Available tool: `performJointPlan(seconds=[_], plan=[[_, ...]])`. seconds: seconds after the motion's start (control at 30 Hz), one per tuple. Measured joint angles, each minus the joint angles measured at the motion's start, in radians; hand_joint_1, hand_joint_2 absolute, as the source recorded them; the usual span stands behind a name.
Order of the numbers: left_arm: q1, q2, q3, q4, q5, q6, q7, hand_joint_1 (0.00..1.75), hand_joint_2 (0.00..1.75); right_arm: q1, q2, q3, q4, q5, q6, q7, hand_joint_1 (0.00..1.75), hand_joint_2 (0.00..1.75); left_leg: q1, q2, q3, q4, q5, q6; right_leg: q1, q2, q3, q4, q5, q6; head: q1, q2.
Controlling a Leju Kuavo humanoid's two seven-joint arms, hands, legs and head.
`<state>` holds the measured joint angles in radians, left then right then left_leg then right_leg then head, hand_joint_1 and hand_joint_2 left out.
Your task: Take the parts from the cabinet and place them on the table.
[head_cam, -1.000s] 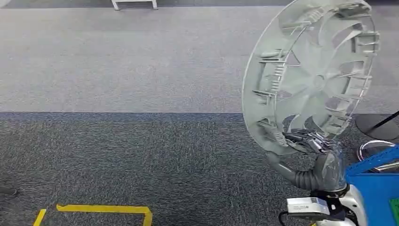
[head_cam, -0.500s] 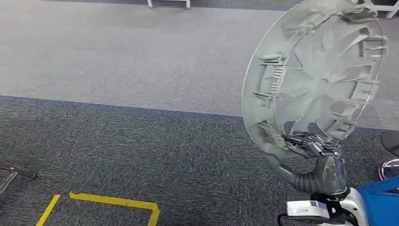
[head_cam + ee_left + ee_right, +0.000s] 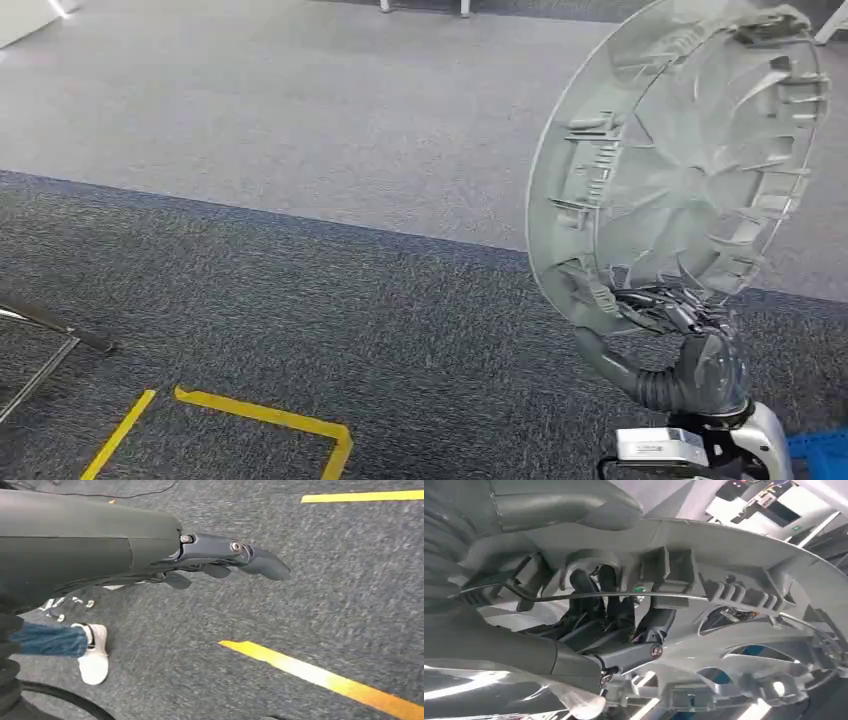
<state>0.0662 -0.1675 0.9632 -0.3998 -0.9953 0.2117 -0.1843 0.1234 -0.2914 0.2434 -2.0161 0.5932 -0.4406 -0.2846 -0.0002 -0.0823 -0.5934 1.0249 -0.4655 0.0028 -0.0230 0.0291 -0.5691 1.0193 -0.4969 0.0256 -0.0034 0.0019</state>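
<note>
Right hand [image 3: 668, 312] gripping one grey plastic wheel cover [image 3: 680, 160] by its lower rim, the disc held upright above the carpet [image 3: 300, 280] with its ribbed, clip-lined inner face turned toward the robot; in the right wrist view the dark fingers [image 3: 624, 612] curl inside the rim behind a thin wire ring [image 3: 589, 596] while the thick grey thumb [image 3: 564, 502] presses on the outer side. Left hand [image 3: 220, 562] hanging over the floor, holding nothing, its fingers apart and loosely extended. Floor: one carpet in two tones, a lighter grey band beyond a darker one. Yellow tape lines [image 3: 262, 420] form one corner on the dark band in the head view; two strips are seen in the left wrist view. One white shoe [image 3: 93, 655] and a blue trouser cuff [image 3: 47, 640] of a person stand near the left arm. No writing or brand mark is legible on the wheel cover or elsewhere.
</note>
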Motion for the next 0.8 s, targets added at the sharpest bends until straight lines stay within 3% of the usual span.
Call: performJointPlan(seconds=[0.07, 0.1, 0.17, 0.2, 0.23, 0.27, 0.3, 0.33, 0.37, 0.5, 0.53, 0.57, 0.6, 0.67, 0.7, 0.73, 0.77, 0.8], plan=[[-0.001, -0.002, 0.006, -0.004, -0.008, -0.001, -0.017, 0.00, 1.75, 0.001, 0.000, 0.000, -0.002, 0.000, 0.000, 0.000, 1.75, 1.75, -0.002, 0.047, -0.019, 0.053, -0.039, -0.009, -0.001, -0.017, 0.008, -0.003, -0.001, -0.009, -0.008, 0.000], [-0.003, -0.003, 0.008, -0.007, -0.011, -0.002, -0.030, 0.00, 1.75, 0.002, 0.000, -0.002, -0.002, 0.000, -0.001, 0.000, 1.75, 1.75, 0.000, 0.058, -0.053, 0.130, -0.079, -0.014, 0.001, -0.028, 0.010, -0.003, -0.004, -0.016, -0.008, 0.000], [-0.004, -0.008, 0.011, -0.009, -0.012, 0.007, -0.067, 0.00, 1.75, 0.005, 0.000, -0.004, -0.002, 0.001, -0.004, -0.001, 1.75, 1.75, 0.003, 0.064, -0.121, 0.277, -0.134, -0.018, 0.004, -0.047, 0.014, -0.003, -0.008, -0.021, -0.008, 0.000], [-0.003, -0.012, 0.015, -0.014, -0.004, 0.029, -0.091, 0.00, 1.75, 0.010, 0.000, -0.008, -0.002, 0.001, -0.008, -0.001, 1.75, 1.75, 0.004, 0.064, -0.132, 0.299, -0.132, -0.018, 0.005, -0.054, 0.016, -0.003, -0.009, -0.021, -0.008, 0.000], [-0.002, -0.019, 0.022, -0.024, 0.010, 0.057, -0.118, 0.00, 1.75, 0.021, 0.000, -0.013, -0.005, 0.002, -0.013, -0.002, 1.75, 1.75, 0.004, 0.065, -0.124, 0.281, -0.112, -0.017, 0.006, -0.060, 0.018, -0.003, -0.012, -0.021, -0.008, 0.000], [-0.002, -0.032, 0.031, -0.034, 0.032, 0.063, -0.146, 0.00, 1.75, 0.038, 0.000, -0.019, -0.013, 0.003, -0.020, -0.002, 1.75, 1.75, 0.004, 0.066, -0.099, 0.226, -0.074, -0.014, 0.006, -0.068, 0.022, -0.003, -0.014, -0.020, -0.008, 0.000], [-0.004, -0.038, 0.047, -0.044, 0.057, 0.040, -0.176, 0.00, 1.75, 0.052, 0.000, -0.022, -0.022, 0.003, -0.027, -0.002, 1.75, 1.75, 0.003, 0.073, -0.059, 0.143, -0.028, -0.009, 0.006, -0.076, 0.027, -0.003, -0.017, -0.017, -0.008, 0.000], [-0.005, -0.040, 0.058, -0.049, 0.056, 0.029, -0.192, 0.00, 1.75, 0.062, 0.000, -0.026, -0.029, 0.004, -0.029, -0.005, 1.75, 1.75, -0.001, 0.093, -0.017, 0.058, 0.010, 0.000, 0.006, -0.082, 0.032, -0.003, -0.021, -0.015, -0.009, 0.000], [-0.007, -0.044, 0.064, -0.057, 0.053, 0.024, -0.206, 0.00, 1.75, 0.069, 0.000, -0.029, -0.032, 0.003, -0.034, -0.007, 1.75, 1.75, -0.010, 0.116, 0.001, 0.024, -0.001, 0.004, 0.013, -0.087, 0.033, -0.001, -0.025, -0.009, -0.006, 0.000], [-0.009, -0.056, 0.088, -0.073, 0.053, 0.021, -0.217, 0.00, 1.75, 0.076, 0.000, -0.038, -0.045, 0.003, -0.037, -0.012, 1.75, 1.75, -0.013, 0.100, -0.001, 0.005, -0.005, 0.020, 0.011, -0.104, 0.033, -0.003, -0.029, 0.012, -0.007, 0.000], [-0.008, -0.060, 0.090, -0.076, 0.054, 0.016, -0.220, 0.00, 1.75, 0.077, 0.000, -0.041, -0.047, 0.003, -0.037, -0.012, 1.75, 1.75, -0.005, 0.097, 0.007, -0.006, 0.001, 0.028, 0.006, -0.088, 0.026, 0.005, -0.039, 0.019, -0.007, 0.000], [-0.010, -0.060, 0.092, -0.080, 0.066, 0.005, -0.227, 0.00, 1.75, 0.078, 0.000, -0.042, -0.048, 0.003, -0.037, -0.012, 1.75, 1.75, -0.004, 0.094, 0.009, -0.006, 0.000, 0.033, 0.007, -0.061, 0.011, 0.040, -0.063, 0.020, -0.002, 0.000], [-0.015, -0.061, 0.099, -0.082, 0.085, -0.013, -0.233, 0.00, 1.75, 0.080, 0.000, -0.044, -0.048, 0.003, -0.037, -0.012, 1.75, 1.75, -0.004, 0.089, 0.008, -0.006, 0.001, 0.040, 0.007, -0.046, -0.022, 0.105, -0.097, 0.021, 0.002, 0.000], [-0.024, -0.066, 0.118, -0.082, 0.100, -0.041, -0.239, 0.00, 1.75, 0.084, 0.000, -0.043, -0.048, 0.003, -0.037, -0.013, 1.75, 1.75, -0.006, 0.075, 0.008, -0.006, 0.000, 0.042, 0.007, -0.036, -0.101, 0.256, -0.155, 0.025, 0.002, 0.000], [-0.026, -0.067, 0.124, -0.082, 0.102, -0.055, -0.243, 0.00, 1.75, 0.085, 0.000, -0.043, -0.048, 0.003, -0.036, -0.013, 1.75, 1.75, -0.006, 0.068, 0.008, -0.005, -0.001, 0.042, 0.007, -0.035, -0.126, 0.295, -0.157, 0.027, 0.002, 0.000], [-0.027, -0.069, 0.130, -0.082, 0.097, -0.057, -0.244, 0.00, 1.75, 0.085, 0.000, -0.043, -0.048, 0.003, -0.036, -0.012, 1.75, 1.75, -0.006, 0.062, 0.010, -0.005, -0.001, 0.042, 0.006, -0.034, -0.127, 0.283, -0.134, 0.026, 0.001, 0.000], [-0.030, -0.070, 0.136, -0.082, 0.093, -0.053, -0.244, 0.00, 1.75, 0.085, 0.000, -0.043, -0.048, 0.003, -0.035, -0.011, 1.75, 1.75, -0.006, 0.053, 0.011, -0.005, -0.001, 0.041, 0.006, -0.033, -0.106, 0.230, -0.093, 0.026, 0.002, 0.000], [-0.032, -0.071, 0.145, -0.082, 0.089, -0.048, -0.243, 0.00, 1.75, 0.085, 0.000, -0.042, -0.048, 0.003, -0.034, -0.009, 1.75, 1.75, -0.005, 0.044, 0.013, -0.004, -0.002, 0.039, 0.004, -0.029, -0.067, 0.145, -0.043, 0.024, 0.002, 0.000]])
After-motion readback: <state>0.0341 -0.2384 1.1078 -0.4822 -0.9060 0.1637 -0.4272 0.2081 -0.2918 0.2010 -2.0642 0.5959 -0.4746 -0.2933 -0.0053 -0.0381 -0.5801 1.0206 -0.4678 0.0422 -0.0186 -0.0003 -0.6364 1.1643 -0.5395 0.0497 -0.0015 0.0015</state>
